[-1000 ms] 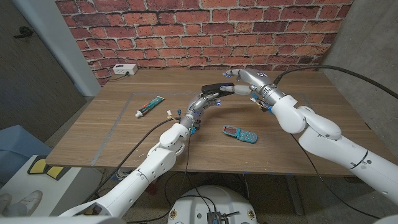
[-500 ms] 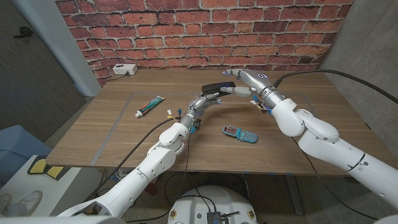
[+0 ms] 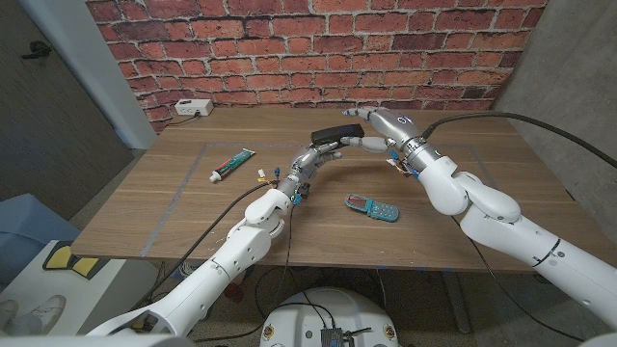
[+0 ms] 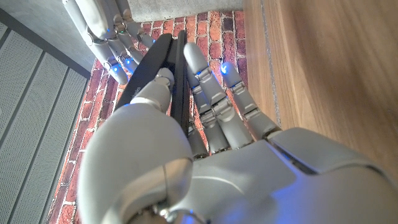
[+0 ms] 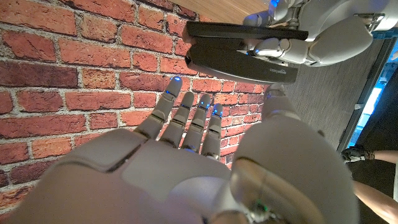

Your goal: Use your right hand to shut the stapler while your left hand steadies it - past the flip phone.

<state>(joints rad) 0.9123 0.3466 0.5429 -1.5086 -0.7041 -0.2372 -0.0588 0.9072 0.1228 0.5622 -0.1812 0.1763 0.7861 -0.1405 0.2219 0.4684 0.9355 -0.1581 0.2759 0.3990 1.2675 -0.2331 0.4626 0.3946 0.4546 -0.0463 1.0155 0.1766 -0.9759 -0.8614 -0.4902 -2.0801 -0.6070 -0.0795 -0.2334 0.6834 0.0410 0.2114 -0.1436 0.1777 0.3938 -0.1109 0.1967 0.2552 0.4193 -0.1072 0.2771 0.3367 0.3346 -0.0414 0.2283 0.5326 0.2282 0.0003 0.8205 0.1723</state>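
black stapler (image 3: 336, 133) in silver-grey hands, blue lights on the fingers (image 4: 227, 67). teal flip phone (image 3: 372, 206) with red screen, teal-green toothpaste tube (image 3: 232, 165), brown wooden worktop (image 3: 193, 193), red brick wall (image 3: 289, 48).

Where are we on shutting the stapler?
Done: the left robot hand grips the stapler past the flip phone. In hand: the right robot hand is at the stapler's end, fingers apart. Left: the left wrist view shows a narrow gap between its arms, so a final press.

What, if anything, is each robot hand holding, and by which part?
The left robot hand grips the stapler by its sides; the right robot hand holds nothing.
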